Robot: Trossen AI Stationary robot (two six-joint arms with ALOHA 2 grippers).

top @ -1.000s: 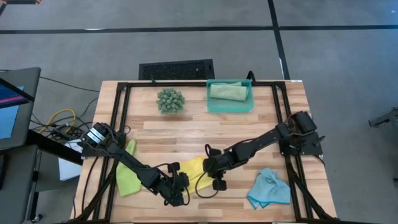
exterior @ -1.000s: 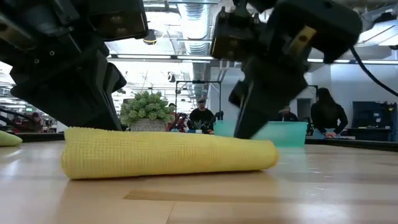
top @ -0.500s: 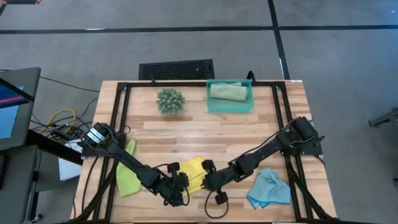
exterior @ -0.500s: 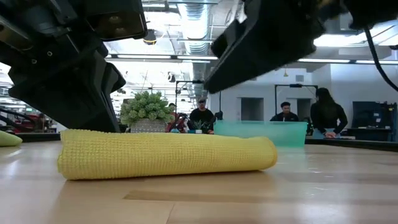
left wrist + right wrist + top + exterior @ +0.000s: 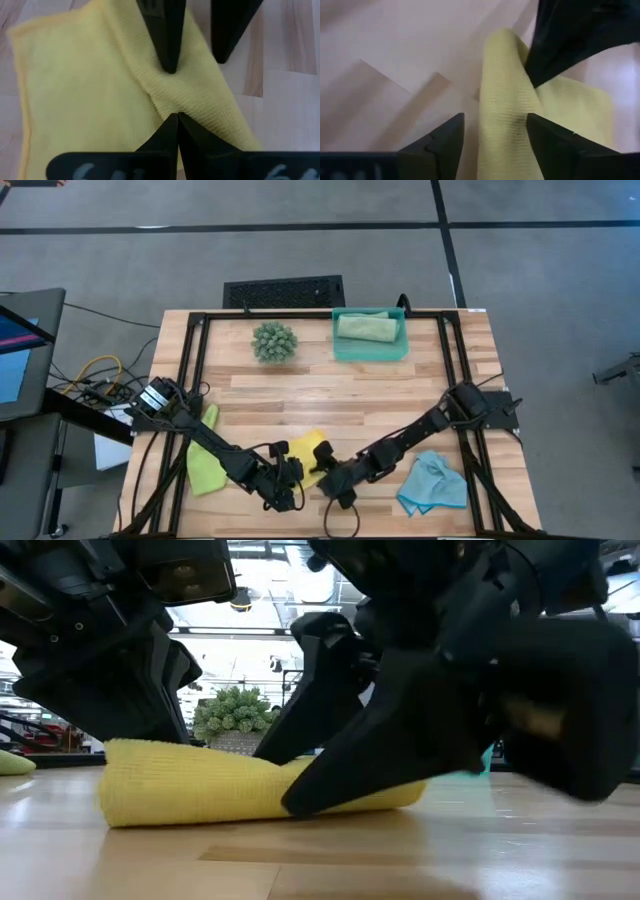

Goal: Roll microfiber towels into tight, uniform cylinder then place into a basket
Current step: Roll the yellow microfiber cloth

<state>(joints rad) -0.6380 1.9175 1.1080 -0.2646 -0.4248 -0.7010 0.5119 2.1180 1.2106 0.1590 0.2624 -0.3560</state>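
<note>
Here, your right claw (image 5: 495, 145) stands apart, its fingers (image 5: 445, 142) straddling one end of the half-rolled yellow towel (image 5: 312, 455) near the desk's (image 5: 400, 395) front edge. Your left claw (image 5: 177, 127) is pressed together, tips on the same towel. Outward: lime green towel (image 5: 205, 465) at left, light blue towel (image 5: 432, 483) at right. The basket (image 5: 370, 350), at the far edge, holds the sage green towel (image 5: 366, 327).

The rolled towel (image 5: 310, 455) lies near the table's (image 5: 380, 395) front edge, left gripper (image 5: 287, 485) at its left end, right gripper (image 5: 338, 485) at its right. The basket (image 5: 370, 350) sits at the back, plant ball (image 5: 274, 341) to its left.
</note>
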